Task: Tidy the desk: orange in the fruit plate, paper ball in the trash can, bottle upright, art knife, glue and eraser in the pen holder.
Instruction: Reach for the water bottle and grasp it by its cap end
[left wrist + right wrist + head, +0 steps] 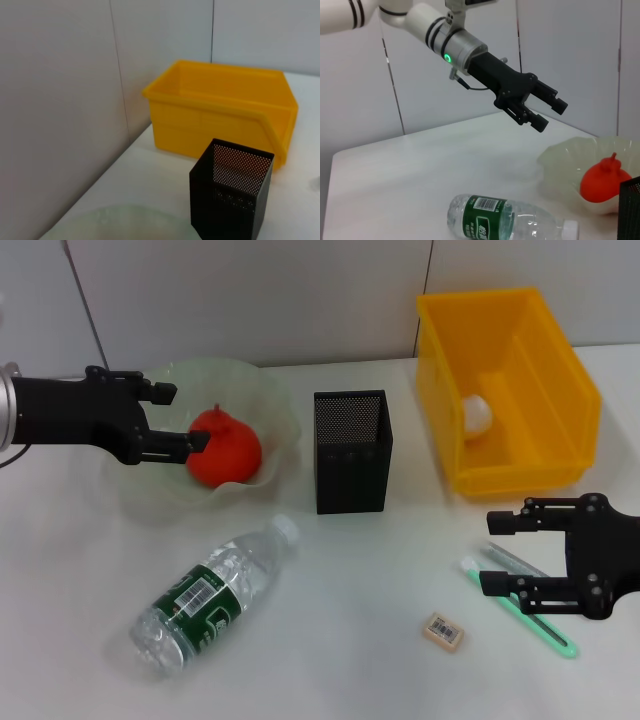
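Note:
The orange [225, 448] [605, 180] lies in the pale green fruit plate [270, 390] [560, 157]. My left gripper [185, 417] [551, 115] hangs open just beside the orange, holding nothing. The bottle [215, 590] [505, 220] lies on its side in front of the plate. The black mesh pen holder [352, 450] [232, 195] stands mid-table. The paper ball [477, 413] rests inside the yellow trash can [520, 465] [220, 110]. My right gripper [491, 552] is open above a green art knife [530, 620] and a slim clear glue tube [512, 558]. The eraser [443, 630] lies to their left.
A grey panelled wall runs along the back of the white table. The trash can stands close to the right of the pen holder, and the plate close to its left.

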You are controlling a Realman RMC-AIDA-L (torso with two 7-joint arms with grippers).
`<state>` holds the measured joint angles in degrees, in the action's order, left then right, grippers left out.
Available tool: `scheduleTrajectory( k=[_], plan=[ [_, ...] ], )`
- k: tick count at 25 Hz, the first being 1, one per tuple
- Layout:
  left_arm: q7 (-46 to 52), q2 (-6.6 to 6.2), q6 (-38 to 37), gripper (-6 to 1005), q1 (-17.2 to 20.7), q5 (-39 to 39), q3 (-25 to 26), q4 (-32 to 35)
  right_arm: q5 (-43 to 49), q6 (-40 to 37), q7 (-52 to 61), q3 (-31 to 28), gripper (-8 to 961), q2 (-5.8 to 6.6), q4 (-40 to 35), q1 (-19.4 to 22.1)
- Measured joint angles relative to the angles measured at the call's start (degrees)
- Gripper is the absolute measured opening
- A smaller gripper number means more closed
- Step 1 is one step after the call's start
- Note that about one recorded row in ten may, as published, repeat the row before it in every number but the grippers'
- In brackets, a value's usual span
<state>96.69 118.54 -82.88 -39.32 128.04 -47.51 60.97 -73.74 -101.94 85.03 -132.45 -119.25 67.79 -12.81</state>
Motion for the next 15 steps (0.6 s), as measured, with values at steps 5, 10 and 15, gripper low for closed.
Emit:
scheduleTrajectory(
  k=[5,10,15],
  plan=[
    [7.4,0.03,0.2,764,1.9,0.0,-6.8,7.4,0.0,0.7,0.0,0.0,673,-0.02,-0.1,0.0],
    [18.4,0.09,0.3,764,3.7,-0.1,-15.7,16.9,0.0,1.3,0.0,0.0,673,0.04,-0.5,0.0],
    [26.5,-0.02,-0.2,763,3.9,0.1,-21.5,21.3,0.0,1.4,-0.1,0.0,673,0.06,-0.5,0.0]
  ],
)
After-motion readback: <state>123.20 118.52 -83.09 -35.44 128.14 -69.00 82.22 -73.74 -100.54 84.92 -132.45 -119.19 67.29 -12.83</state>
